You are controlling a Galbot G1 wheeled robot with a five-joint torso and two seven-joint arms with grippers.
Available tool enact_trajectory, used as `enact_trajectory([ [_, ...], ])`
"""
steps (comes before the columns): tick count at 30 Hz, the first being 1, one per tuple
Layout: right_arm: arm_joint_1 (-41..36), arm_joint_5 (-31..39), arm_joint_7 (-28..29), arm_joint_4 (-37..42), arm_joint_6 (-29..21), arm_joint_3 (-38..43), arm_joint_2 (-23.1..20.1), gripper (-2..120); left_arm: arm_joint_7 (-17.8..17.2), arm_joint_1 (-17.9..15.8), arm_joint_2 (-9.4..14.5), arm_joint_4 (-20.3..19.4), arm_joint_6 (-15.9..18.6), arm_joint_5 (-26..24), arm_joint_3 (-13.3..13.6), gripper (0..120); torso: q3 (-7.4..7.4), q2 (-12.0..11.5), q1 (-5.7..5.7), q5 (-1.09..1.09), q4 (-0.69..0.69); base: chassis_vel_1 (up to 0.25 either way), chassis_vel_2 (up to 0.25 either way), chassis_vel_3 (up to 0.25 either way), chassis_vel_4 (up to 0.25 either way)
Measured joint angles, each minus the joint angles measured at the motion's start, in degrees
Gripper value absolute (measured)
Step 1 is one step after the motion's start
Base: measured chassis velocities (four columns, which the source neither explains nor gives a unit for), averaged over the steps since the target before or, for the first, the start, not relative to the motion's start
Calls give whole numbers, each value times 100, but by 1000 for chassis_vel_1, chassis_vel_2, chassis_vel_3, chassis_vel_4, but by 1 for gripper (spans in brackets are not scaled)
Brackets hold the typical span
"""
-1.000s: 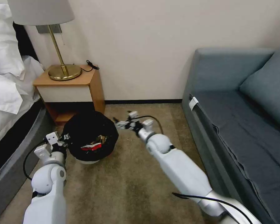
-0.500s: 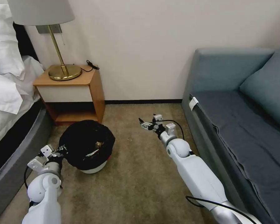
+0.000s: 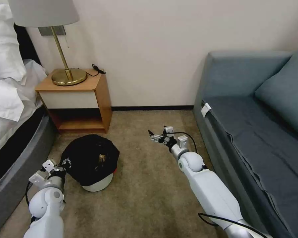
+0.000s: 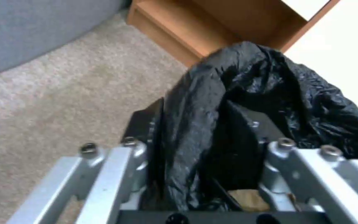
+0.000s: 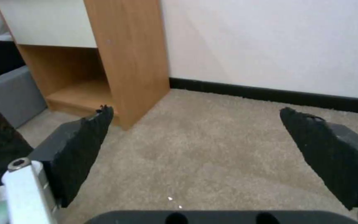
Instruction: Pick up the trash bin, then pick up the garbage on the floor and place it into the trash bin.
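We find no text, label, brand, number or sign that we can read on anything in these views.

2 white arms (black cables), silver screwed linkages, black pads.

The left gripper (image 4: 206, 146) opens its metal-linked black fingers (image 4: 139, 124) on the crinkled black plastic bag of the trash bin (image 4: 270, 93). Beige carpet (image 4: 54, 99) lies below, with an orange-brown wooden nightstand (image 4: 228, 21) just beyond.

Crinkled glossy black plastic bag (image 3: 89, 158); matt wood nightstand (image 3: 74, 99); rough carpet (image 3: 145, 191)
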Motion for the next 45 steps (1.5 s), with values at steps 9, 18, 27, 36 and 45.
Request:
enact_trajectory([
  [9, -184, -33, 43, 101, -123, 156, 31, 100, 109, 159, 83, -217, -61, 456, -182, 80, 0, 0, 0, 0, 0, 0, 0, 0, 0],
  [18, -325, 312, 402, 77, -226, 388, 97, 100, 459, 254, 299, -665, -578, 1634, -247, 100, 1, -1, 0, 0, 0, 0, 0, 0, 0],
  [27, -391, 1046, 890, 64, -600, 882, 390, 100, 902, -273, 573, -724, -904, 2694, 569, 100, 0, -1, 0, 0, -1, 0, 0, 0, 0],
  [36, -423, 1372, 961, -210, -607, 1223, 742, 100, 914, -545, 407, -265, -913, 3087, 1343, 100, 1, -1, 0, 0, -1, 0, 0, 0, 0],
  [45, -417, 1467, 961, -357, -611, 1293, 908, 100, 895, -609, 302, -115, -901, 3281, 1537, 100, 1, -1, 0, 0, 0, 0, 0, 0, 0],
])
